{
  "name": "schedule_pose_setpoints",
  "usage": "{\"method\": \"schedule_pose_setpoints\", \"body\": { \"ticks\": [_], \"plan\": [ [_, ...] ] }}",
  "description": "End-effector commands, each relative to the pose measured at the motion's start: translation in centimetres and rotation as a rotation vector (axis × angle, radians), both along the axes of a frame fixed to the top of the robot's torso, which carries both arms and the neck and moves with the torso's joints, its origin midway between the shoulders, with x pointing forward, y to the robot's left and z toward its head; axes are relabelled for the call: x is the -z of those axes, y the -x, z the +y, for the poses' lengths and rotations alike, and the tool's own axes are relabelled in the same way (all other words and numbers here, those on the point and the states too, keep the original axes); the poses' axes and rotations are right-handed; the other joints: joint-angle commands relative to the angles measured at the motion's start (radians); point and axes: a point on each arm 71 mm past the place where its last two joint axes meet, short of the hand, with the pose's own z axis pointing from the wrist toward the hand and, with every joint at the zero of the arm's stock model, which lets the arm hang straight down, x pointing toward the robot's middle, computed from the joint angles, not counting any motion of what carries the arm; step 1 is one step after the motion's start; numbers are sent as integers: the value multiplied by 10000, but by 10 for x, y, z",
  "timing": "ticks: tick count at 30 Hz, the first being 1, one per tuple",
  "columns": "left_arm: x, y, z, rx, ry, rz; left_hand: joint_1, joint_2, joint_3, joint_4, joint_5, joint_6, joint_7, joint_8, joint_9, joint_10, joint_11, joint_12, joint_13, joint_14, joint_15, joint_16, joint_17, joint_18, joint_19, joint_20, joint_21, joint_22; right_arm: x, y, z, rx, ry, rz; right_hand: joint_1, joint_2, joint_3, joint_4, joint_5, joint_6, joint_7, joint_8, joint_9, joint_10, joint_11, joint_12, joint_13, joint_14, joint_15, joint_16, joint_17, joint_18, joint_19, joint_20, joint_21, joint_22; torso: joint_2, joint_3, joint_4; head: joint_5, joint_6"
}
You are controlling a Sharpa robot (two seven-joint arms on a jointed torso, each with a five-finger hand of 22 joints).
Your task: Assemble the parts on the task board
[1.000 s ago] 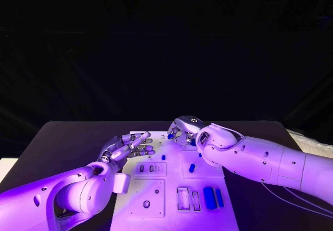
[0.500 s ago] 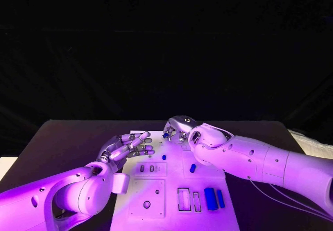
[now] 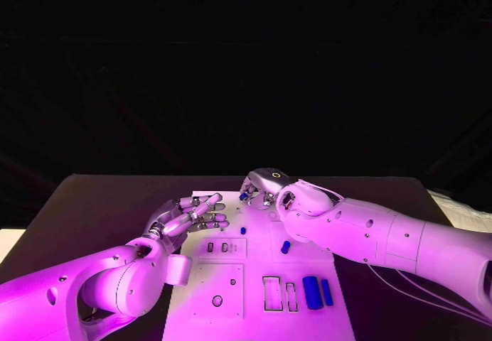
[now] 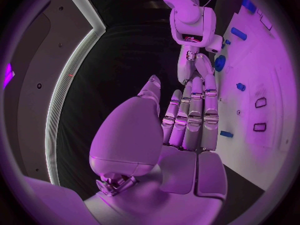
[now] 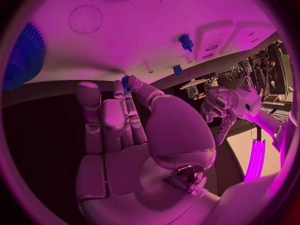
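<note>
While you look down at the task board (image 3: 257, 284), your right hand (image 3: 262, 188) sits over its far end w/ a small blue part (image 5: 127, 82) pinched at its fingertips. Your left hand (image 3: 193, 215) is just beside the board's far left edge, fingers straight and close, holding nothing. More blue parts (image 3: 316, 292) lie nearer you than both hands.

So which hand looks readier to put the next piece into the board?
The right hand, I'd guess. It already pinches a small blue part in its fingers over the task board's far end, while the left hand hangs beside the board holding nothing.
</note>
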Motion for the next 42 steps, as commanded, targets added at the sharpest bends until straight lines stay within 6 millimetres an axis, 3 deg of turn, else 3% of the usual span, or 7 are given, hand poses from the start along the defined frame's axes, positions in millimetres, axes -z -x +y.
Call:
{"method": "schedule_pose_setpoints", "body": {
  "ticks": [1,12,19,23,35,39,42],
  "plan": [
    [-2,1,-3,217,137,-56,12,84,20,-58,-32,45,-8,-31,-11,25,-1,-35,-7,2,11,-68,16,87,65,-21,10,11,6,0,0,139,332,226,20,-136,58,65,33,-20,71,10,146,-155,30,-72,-17,115,34,-39,-53,-161,-97,-1,11,-57,17,-8,5,-10,3],
    [-2,1,-3,229,127,-30,11,87,17,-65,-32,46,-8,-37,-11,25,1,-42,-6,-8,14,-80,23,85,61,-21,2,8,7,-1,3,112,423,367,-67,-559,156,276,57,-552,291,-92,33,-1002,268,-83,-49,31,243,-94,-211,-113,-374,144,-74,-276,41,-14,2,19,-5],
    [-2,1,-2,233,122,-19,11,88,13,-71,-32,43,-6,-43,-11,21,3,-49,-7,-15,16,-89,29,84,58,-20,-3,6,5,-1,0,233,252,163,69,-1036,-278,383,103,-2055,673,-98,-126,-2610,643,-72,-55,-333,534,-952,-1433,120,-1239,381,-988,-1686,53,-7,-3,20,16],
    [-2,0,-1,207,108,-16,5,87,0,-85,-33,28,6,-65,-14,4,13,-70,-9,-32,23,-111,43,81,53,-18,-16,2,2,3,-4,163,-54,-21,234,-1006,-469,453,198,-1993,735,-43,-81,-2686,683,27,-20,-344,576,-1035,-1529,152,-1289,445,-1080,-1807,56,-1,-9,44,27],
    [0,-2,5,147,51,44,19,100,-11,-131,-30,0,20,-107,-15,-27,29,-113,-11,-90,43,-171,71,74,40,-9,-48,-9,-26,23,-65,988,-1871,696,135,-1149,-725,754,853,-1654,467,-60,-70,-289,227,1165,332,12,250,-123,-259,21,-750,281,-478,-976,-42,71,-216,44,72],
    [0,-2,5,158,47,65,22,103,-12,-140,-30,-2,21,-113,-15,-30,31,-120,-11,-103,47,-184,76,72,35,-6,-56,-12,-28,24,-92,1629,-2134,1549,-135,-1609,-1469,1012,1928,-1688,99,-31,-67,1271,-213,2552,1255,360,-132,994,1348,-252,169,-66,579,578,-100,99,-305,31,80],
    [1,-3,6,154,43,72,25,105,-13,-148,-29,-2,20,-117,-14,-31,33,-124,-10,-115,51,-195,80,70,31,-4,-62,-14,-26,23,-104,1922,-2050,2084,334,-1559,-2674,1383,2447,-1772,20,12,-49,170,-278,6019,4953,462,-163,1923,2614,-384,640,-225,1423,1732,-135,123,-351,52,64]
  ]
}}
